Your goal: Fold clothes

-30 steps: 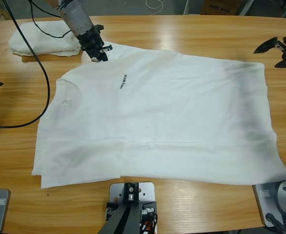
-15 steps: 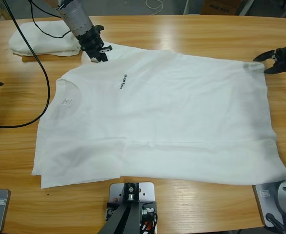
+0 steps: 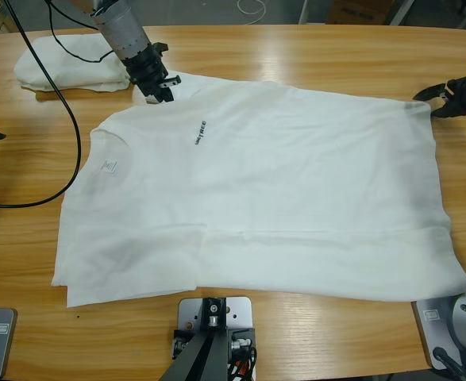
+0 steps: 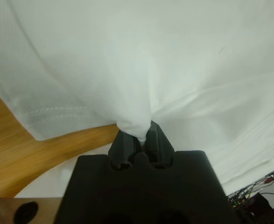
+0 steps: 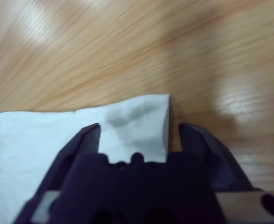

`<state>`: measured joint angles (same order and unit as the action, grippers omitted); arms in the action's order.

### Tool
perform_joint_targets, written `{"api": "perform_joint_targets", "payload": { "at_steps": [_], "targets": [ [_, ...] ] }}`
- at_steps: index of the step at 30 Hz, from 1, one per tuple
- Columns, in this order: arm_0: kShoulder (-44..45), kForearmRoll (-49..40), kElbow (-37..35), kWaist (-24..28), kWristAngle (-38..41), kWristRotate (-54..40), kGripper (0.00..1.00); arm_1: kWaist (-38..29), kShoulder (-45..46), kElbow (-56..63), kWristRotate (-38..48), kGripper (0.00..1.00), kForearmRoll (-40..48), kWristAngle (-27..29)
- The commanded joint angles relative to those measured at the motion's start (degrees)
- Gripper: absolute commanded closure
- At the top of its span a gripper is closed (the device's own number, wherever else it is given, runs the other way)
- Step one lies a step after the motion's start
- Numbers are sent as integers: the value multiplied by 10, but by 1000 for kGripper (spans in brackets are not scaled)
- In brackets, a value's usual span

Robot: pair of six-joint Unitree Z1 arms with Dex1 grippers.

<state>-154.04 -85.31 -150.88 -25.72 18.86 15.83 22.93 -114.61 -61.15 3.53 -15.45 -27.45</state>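
Spread flat across most of the table [image 3: 312, 48]: a white T-shirt [image 3: 280, 198], collar toward the left end in the high view, hem toward the right, small black lettering [image 3: 201, 132] on the chest. Lying just beyond the shirt's upper-left shoulder, near the table's far-left corner: a second white shirt, folded into a stack [image 3: 70, 67]. Clamped tight on a bunch of the spread shirt's fabric at its far sleeve: the left gripper [image 3: 159, 87], jaws closed together, cloth pinched up into a small peak between them in the left wrist view [image 4: 139, 133], bare wood showing beside the sleeve hem there. Poised at the shirt's far hem corner, by the right edge of the high view: the right gripper [image 3: 437, 101], jaws still parted but closing on the cloth. Seen in the right wrist view: that corner of white cloth lying flat on the wood between the two parted jaws [image 5: 139, 135], its edge just inside one of them. Trailing over the table left of the shirt's collar: a black cable [image 3: 72, 127].
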Motion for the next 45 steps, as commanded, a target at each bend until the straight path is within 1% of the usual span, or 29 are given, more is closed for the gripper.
{"api": "perform_joint_targets", "payload": {
  "at_steps": [1,4,8,12,16,21,24,28,34,36,40,42,45],
  "targets": [
    [-33,-15,-339,3,7,-5,1000,8,-57,17,-33,1000,15,-23],
    [-33,-15,-339,3,7,-4,1000,8,-56,19,-38,1000,14,-40],
    [-32,-17,-339,3,7,-4,1000,8,-61,23,-44,1000,13,-46],
    [-29,-17,-339,3,7,-5,1000,8,-45,27,-49,1000,13,-50],
    [-18,-17,-340,8,5,-4,1000,8,-4,36,-47,1000,31,-107],
    [10,-30,-340,24,13,-10,1000,6,55,63,-17,1000,23,-166],
    [16,-55,-339,24,16,-21,1000,-8,69,71,-12,1000,-7,-189],
    [29,-59,-340,22,14,-23,1000,-21,77,80,-6,1000,-43,-217],
    [49,-78,-340,23,4,-30,1000,-31,79,83,-9,1000,-97,-215],
    [61,-97,-339,23,1,-49,1000,-31,89,79,-9,1000,-112,-211],
    [87,-100,-333,23,11,-73,1000,-31,108,75,-9,1000,-147,-198],
    [100,-101,-312,22,20,-81,1000,-31,115,74,-9,1000,-166,-188],
    [130,-101,-244,12,29,-97,1000,-31,123,71,-9,1000,-202,-181]
  ]
}}
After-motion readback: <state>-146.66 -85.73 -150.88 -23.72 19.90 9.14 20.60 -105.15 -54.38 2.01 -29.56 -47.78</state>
